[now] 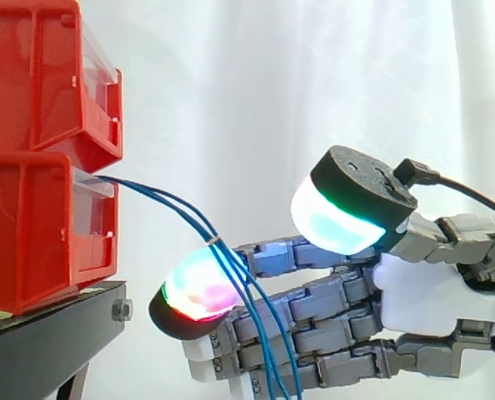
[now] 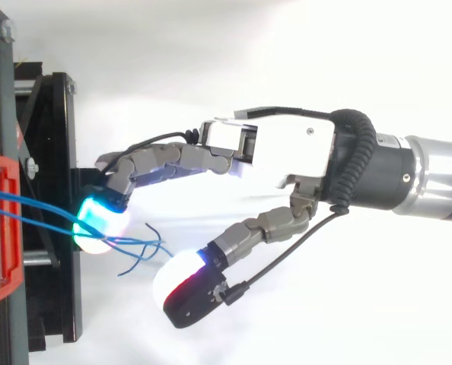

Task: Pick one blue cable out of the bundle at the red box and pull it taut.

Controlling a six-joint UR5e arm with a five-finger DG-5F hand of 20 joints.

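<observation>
Several thin blue cables point(image 1: 185, 208) leave the lower red box point(image 1: 39, 233) as a bundle and sag down to the right, slack. They cross in front of my hand's fingers point(image 1: 314, 321) and run off the bottom edge. My hand point(image 1: 431, 300) reaches in from the right with its fingers stretched towards the box. Its thumb point(image 1: 339, 217) is raised well apart above them. In the top view the cables point(image 2: 36, 209) run from the red box point(image 2: 1, 228) to a cyan-glowing fingertip point(image 2: 100, 224), and their loose ends point(image 2: 146, 247) fan out just past it. Nothing is pinched.
A second red bin point(image 1: 47, 75) is stacked on the lower one. Both rest on a black stand point(image 1: 47, 333), whose edge lies just left of my fingertips. A white curtain hangs behind.
</observation>
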